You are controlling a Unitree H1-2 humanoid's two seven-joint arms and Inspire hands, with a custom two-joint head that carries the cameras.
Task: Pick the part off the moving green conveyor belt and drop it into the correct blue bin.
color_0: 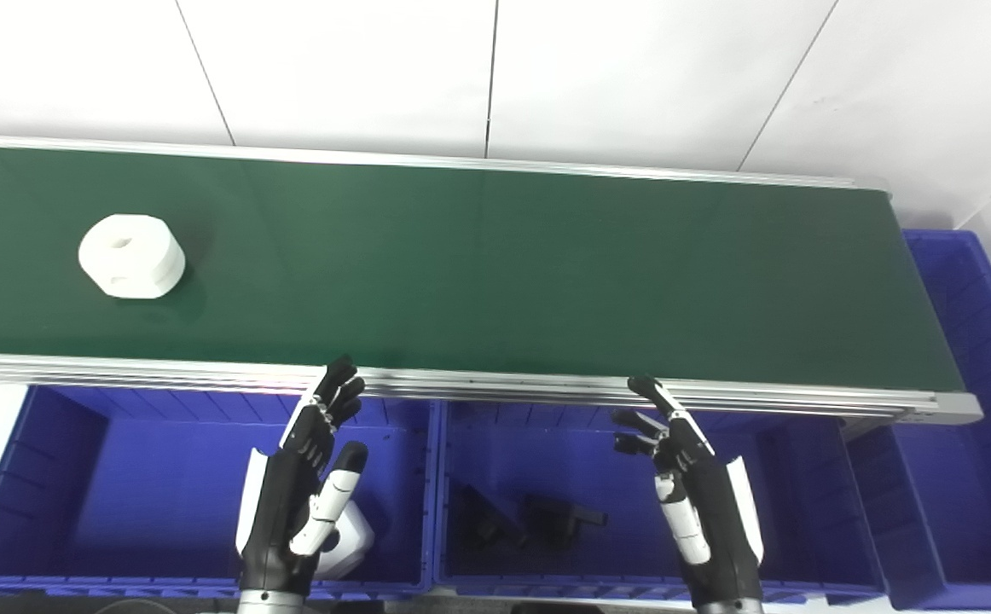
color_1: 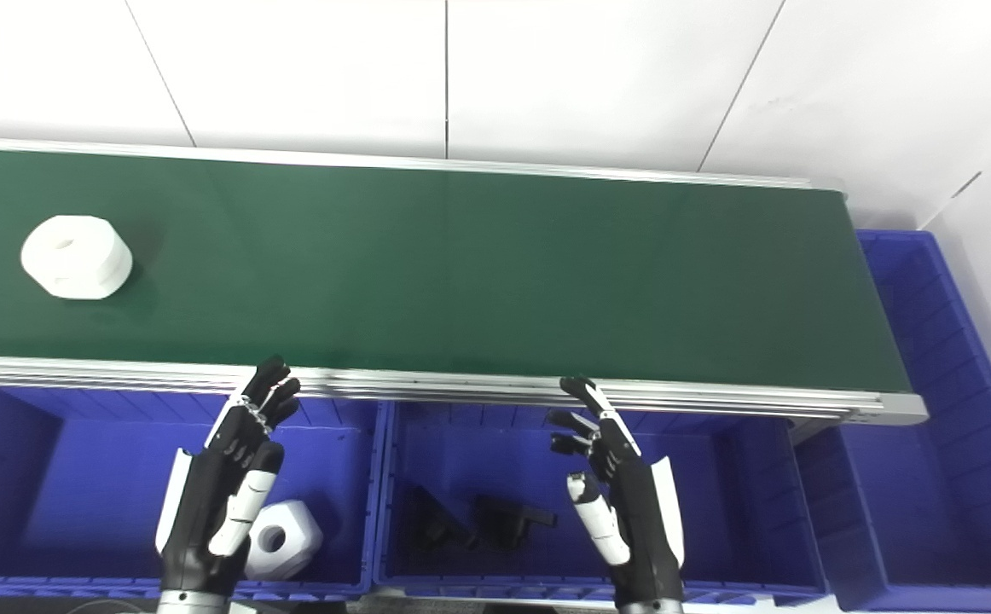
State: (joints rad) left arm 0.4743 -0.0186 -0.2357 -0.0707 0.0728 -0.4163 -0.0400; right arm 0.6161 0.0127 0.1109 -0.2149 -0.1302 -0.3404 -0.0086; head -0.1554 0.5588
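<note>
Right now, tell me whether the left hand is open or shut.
Open. The left hand hovers over the left blue bin, fingers apart, holding nothing; the white part lies on the belt.

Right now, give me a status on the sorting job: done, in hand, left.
Done: one white part lies in the left blue bin, and black parts lie in the middle blue bin. In hand: nothing; the left hand and right hand hover open over the bins, fingers apart. Left: the white part on the belt, far left on the green conveyor belt, is not yet picked.
</note>
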